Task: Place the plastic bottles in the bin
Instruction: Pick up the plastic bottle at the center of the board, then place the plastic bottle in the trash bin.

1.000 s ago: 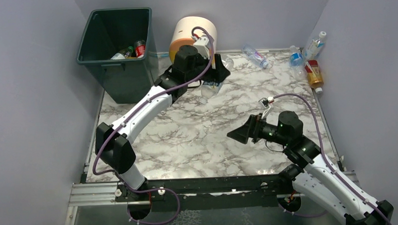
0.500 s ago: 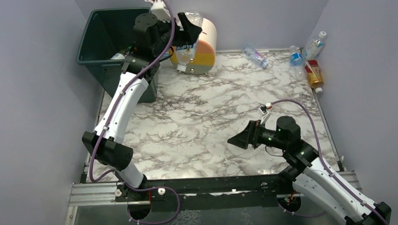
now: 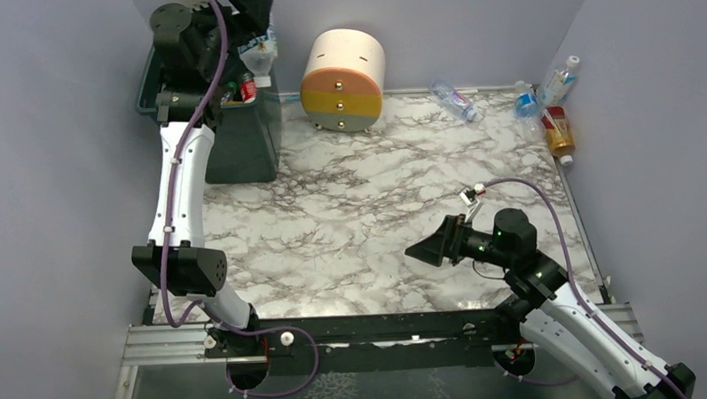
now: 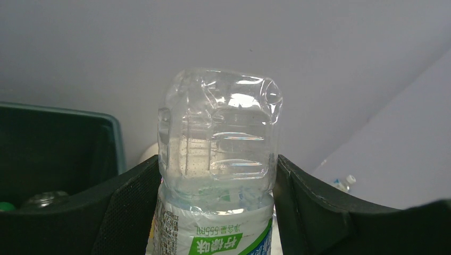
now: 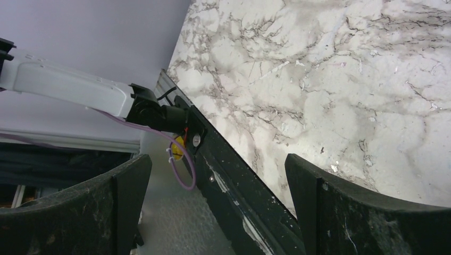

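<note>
Since a moment ago my left gripper (image 3: 253,25) has swung left from the drawer unit (image 3: 343,76) to above the bin (image 3: 242,155) at the far left, clamped on a clear green-labelled bottle (image 4: 218,133). My right gripper (image 3: 420,248) hangs over the near right of the table (image 3: 333,218), fingers wide apart, holding nothing. More bottles (image 3: 556,130) lie at the far right.
</note>
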{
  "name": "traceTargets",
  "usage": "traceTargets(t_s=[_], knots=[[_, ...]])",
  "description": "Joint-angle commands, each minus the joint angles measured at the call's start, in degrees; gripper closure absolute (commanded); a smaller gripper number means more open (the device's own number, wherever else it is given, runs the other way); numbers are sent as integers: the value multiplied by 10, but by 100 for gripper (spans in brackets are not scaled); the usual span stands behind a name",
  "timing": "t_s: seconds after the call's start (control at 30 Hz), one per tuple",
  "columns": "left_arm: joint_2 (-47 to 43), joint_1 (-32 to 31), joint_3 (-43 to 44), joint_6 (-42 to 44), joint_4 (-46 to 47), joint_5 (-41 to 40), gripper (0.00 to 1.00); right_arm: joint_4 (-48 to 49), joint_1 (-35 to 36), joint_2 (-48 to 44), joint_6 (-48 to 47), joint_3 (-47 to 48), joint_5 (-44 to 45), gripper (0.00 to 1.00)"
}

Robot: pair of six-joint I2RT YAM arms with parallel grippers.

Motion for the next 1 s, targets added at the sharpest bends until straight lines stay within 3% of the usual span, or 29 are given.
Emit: traceTargets(t_s=[0.0, 0.3, 0.53, 0.73, 0.97], knots=[[-32, 55, -17, -35, 72, -23, 29, -8, 2, -15, 5, -14, -12, 1], [-53, 106, -97, -66, 137, -87, 29, -11, 2, -27, 10, -26, -14, 1], [-81, 111, -181, -39, 180, -208, 29, -27, 2, -35, 13, -16, -11, 1], [-61, 116, -194, -33, 199, -211, 28, -30, 2, -33, 12, -12, -11, 1], [-30, 118, -194, -40, 171, -210, 12, -28, 2, -20, 5, 2, -13, 1]])
